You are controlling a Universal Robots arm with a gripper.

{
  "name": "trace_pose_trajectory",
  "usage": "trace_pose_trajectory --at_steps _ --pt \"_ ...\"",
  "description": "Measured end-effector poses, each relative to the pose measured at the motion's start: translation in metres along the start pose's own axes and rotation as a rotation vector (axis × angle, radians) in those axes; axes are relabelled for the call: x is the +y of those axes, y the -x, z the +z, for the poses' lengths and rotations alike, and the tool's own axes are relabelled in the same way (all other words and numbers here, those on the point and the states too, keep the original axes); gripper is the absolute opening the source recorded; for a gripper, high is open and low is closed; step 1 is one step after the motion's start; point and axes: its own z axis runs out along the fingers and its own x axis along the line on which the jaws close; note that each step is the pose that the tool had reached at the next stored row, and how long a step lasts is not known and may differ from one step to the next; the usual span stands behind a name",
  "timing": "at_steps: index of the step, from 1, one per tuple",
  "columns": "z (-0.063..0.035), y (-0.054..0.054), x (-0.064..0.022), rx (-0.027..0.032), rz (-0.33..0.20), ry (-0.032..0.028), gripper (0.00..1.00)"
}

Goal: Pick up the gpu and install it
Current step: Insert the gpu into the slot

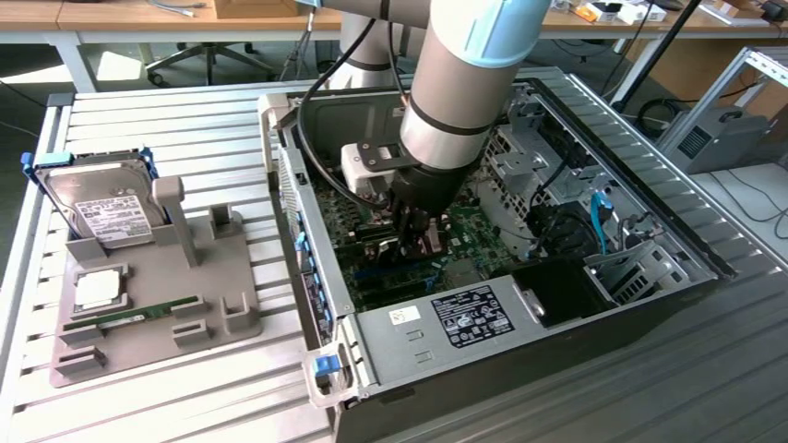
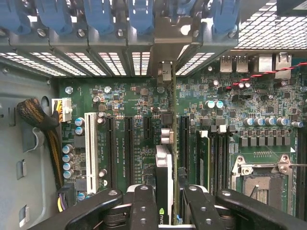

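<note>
Silver-grey tubular arm point(image 1: 449, 101), pale blue cap point(image 1: 505, 28) at upper centre, black cable point(image 1: 304, 101) alongside, white wrist box point(image 1: 367, 166), black screw-studded gripper point(image 2: 165, 203)

Robotics lab: robot arm point(image 1: 474, 74), slatted metal workbench point(image 1: 161, 120), desks point(image 1: 74, 14) behind.

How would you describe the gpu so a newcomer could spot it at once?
Start at the open computer case on the slatted table, where the arm reaches in over the green motherboard. The gpu is the thin card gripped edge-on in the claw, unlike the empty black slots beside it.
</note>
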Motion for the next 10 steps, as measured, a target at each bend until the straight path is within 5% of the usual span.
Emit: trace_pose_trajectory --at_steps 10 --pt "-0.0023 0.0002 -0.0014 0.0006 0.004 -0.0003 0.27"
